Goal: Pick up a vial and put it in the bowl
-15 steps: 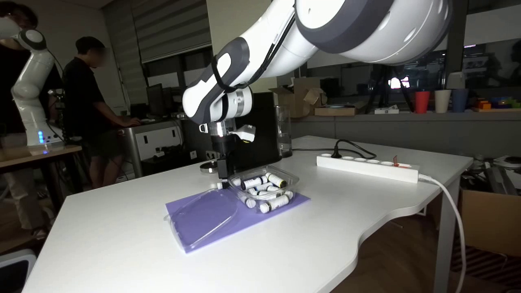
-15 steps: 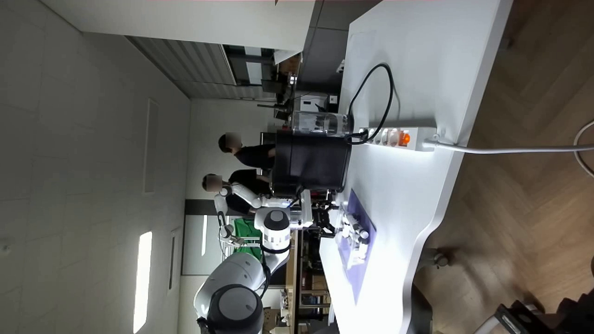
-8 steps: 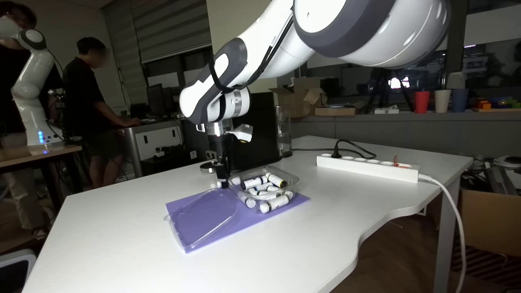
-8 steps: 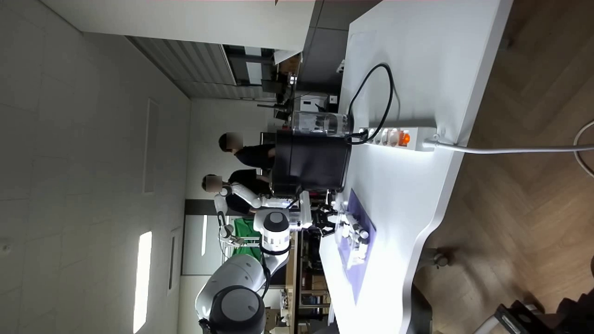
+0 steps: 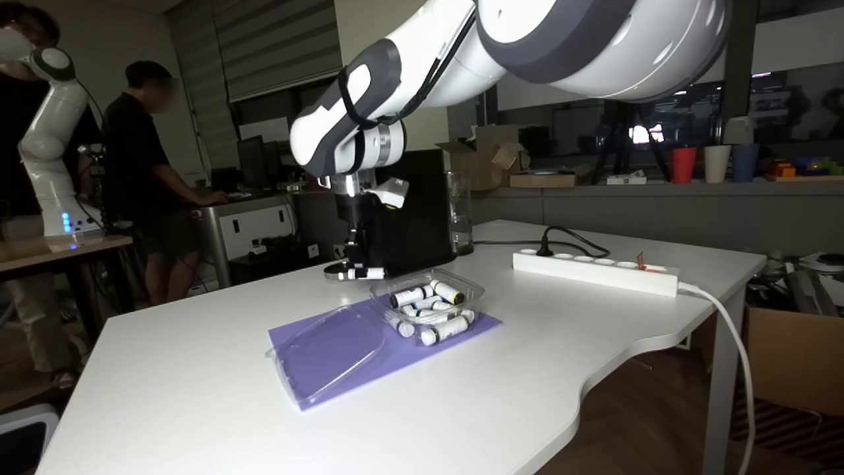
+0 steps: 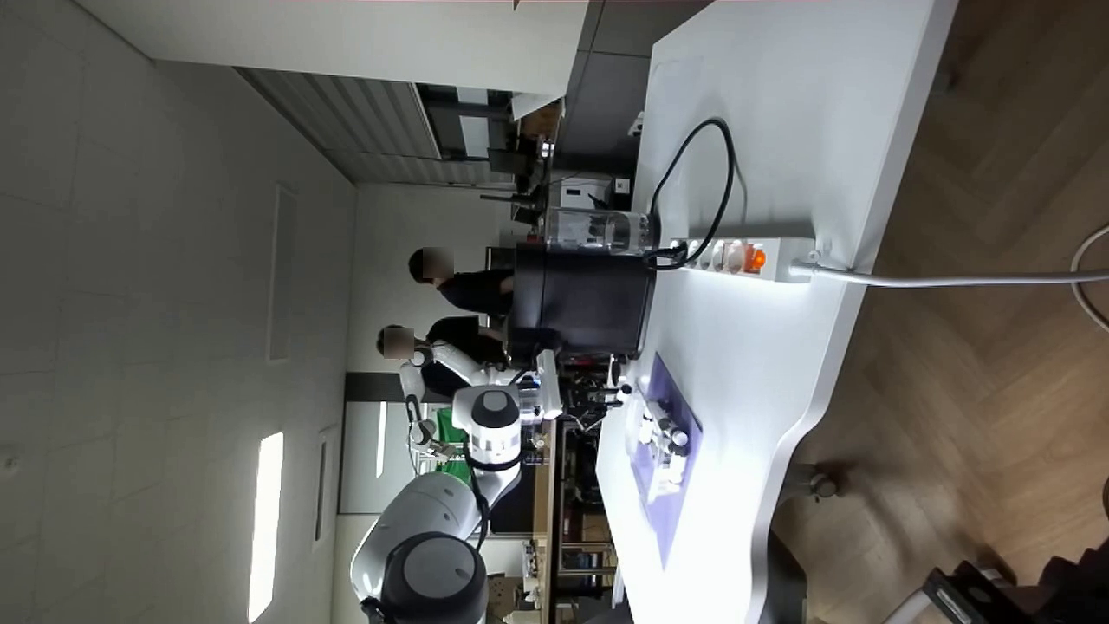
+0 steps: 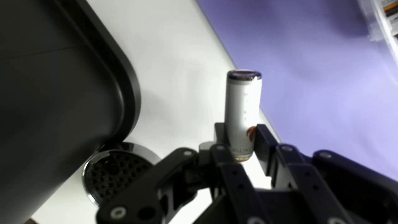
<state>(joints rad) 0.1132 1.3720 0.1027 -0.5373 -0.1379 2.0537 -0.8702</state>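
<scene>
My gripper [image 7: 240, 133] is shut on a white-labelled vial [image 7: 243, 102], with a finger pressed to each side of it near one end. In an exterior view the vial [image 5: 374, 272] lies level across the fingertips, lifted above the table. The drip tray, a low dark round dish with a chrome rim and a perforated face, sits on the table to the left of the gripper in the wrist view. An exterior view shows the drip tray just behind and left of the held vial, partly covered. Several more vials [image 5: 448, 328] lie in the bowl, a clear tub.
The clear plastic tub [image 5: 461, 280] and its lid [image 5: 280, 373] rest on a purple mat [image 5: 343, 343]. Close beside the gripper and drip tray stands a tall black machine [image 6: 580, 303]. A white power strip [image 5: 593, 272] with cables lies farther off.
The jaws have shut on the vial beside the tub. The gripper has then risen from the mat, carrying the vial up and clear of the tub's edge.
</scene>
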